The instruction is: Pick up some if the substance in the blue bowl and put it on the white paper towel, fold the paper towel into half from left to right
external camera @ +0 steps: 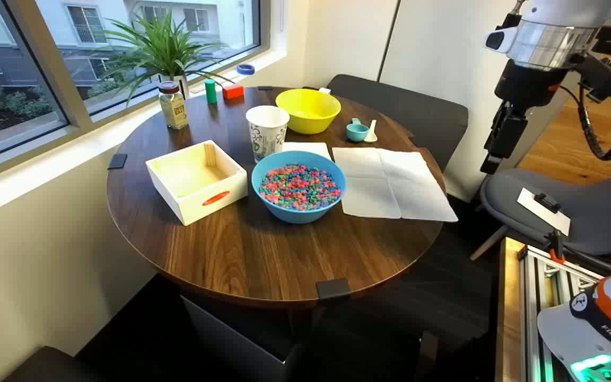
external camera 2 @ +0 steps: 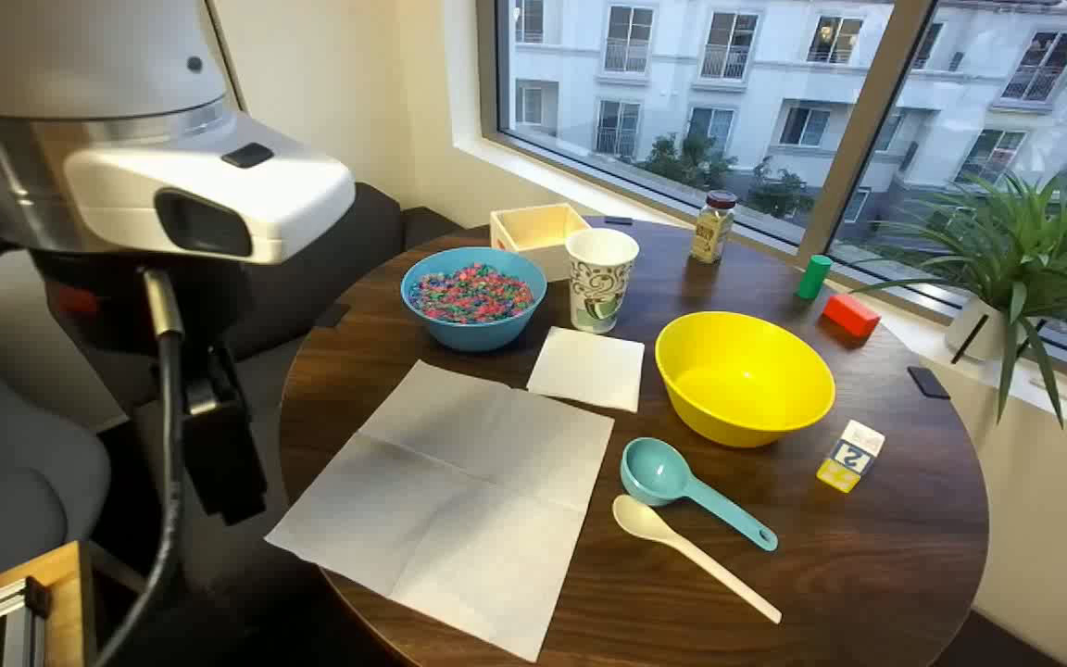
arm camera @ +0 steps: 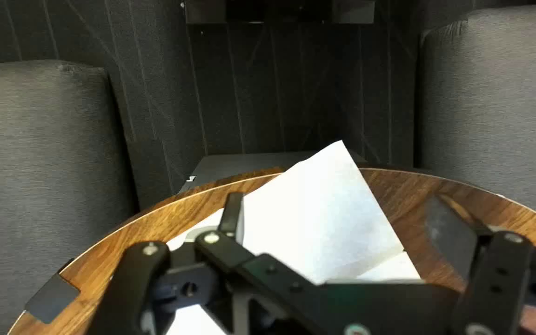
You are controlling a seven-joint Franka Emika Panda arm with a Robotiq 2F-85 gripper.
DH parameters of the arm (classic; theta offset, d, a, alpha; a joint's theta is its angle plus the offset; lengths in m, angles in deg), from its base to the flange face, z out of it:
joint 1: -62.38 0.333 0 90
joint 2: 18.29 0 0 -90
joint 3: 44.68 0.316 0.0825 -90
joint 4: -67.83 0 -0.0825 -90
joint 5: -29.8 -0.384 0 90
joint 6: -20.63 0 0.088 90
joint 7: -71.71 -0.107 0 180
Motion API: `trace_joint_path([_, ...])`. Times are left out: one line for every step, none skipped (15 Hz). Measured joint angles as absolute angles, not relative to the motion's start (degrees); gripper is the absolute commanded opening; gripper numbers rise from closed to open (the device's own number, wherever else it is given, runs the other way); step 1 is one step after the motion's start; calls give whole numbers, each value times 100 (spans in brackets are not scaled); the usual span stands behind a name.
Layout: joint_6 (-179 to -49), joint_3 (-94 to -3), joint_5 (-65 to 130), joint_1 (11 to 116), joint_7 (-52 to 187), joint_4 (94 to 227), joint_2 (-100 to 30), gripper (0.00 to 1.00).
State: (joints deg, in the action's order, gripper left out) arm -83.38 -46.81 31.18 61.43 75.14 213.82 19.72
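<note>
Claw point(arm camera: 342, 223) raised apart from the towel point(external camera 2: 459, 500), jaws spread wide.
Just beside the towel: scoop point(external camera 2: 672, 482), spoon point(external camera 2: 684, 546), napkin point(external camera 2: 589, 369) (between towel and cup point(external camera 2: 600, 283)). Near the towel: yellow bowl point(external camera 2: 746, 380); blue bowl point(external camera: 299, 215) containing the bits point(external camera: 300, 187). One towel corner points outward past the table point(external camera 2: 867, 565) edge; long axis cannot be determined.

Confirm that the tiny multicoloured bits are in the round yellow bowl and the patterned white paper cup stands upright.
Wrong bowl: the tiny multicoloured bits are in the round light-blue bowl, as both exterior views show; the patterned white paper cup does stand upright.
</note>
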Motion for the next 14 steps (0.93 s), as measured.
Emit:
trace_joint_path([-8338, -4681, 3118, 6143, 7514, 21382, 1971, 100])
trace_joint_path([-8338, -4681, 3118, 6143, 7514, 21382, 1970, 100])
trace_joint_path([-8338, -4681, 3118, 6143, 7514, 21382, 1970, 100])
trace_joint_path([-8338, -4681, 3118, 6143, 7514, 21382, 1970, 100])
trace_joint_path([-8338, -4681, 3118, 6143, 7514, 21382, 1970, 100])
trace_joint_path([-8338, -4681, 3118, 6143, 7514, 21382, 1970, 100])
trace_joint_path([-8338, -4681, 3118, 6143, 7514, 21382, 1970, 100])
trace_joint_path([-8338, -4681, 3118, 6143, 7514, 21382, 1970, 100])
trace_joint_path([-8338, -4681, 3118, 6143, 7514, 21382, 1970, 100])
trace_joint_path([-8338, -4681, 3118, 6143, 7514, 21382, 1970, 100])
trace_joint_path([-8338, -4681, 3118, 6143, 7514, 21382, 1970, 100])
trace_joint_path([-8338, -4681, 3118, 6143, 7514, 21382, 1970, 100])
trace_joint_path([-8416, -4677, 3106, 6117, 7307, 21379, 1963, 100])
trace_joint_path([-8592, -4670, 3106, 6075, 7061, 21375, 1946, 100])
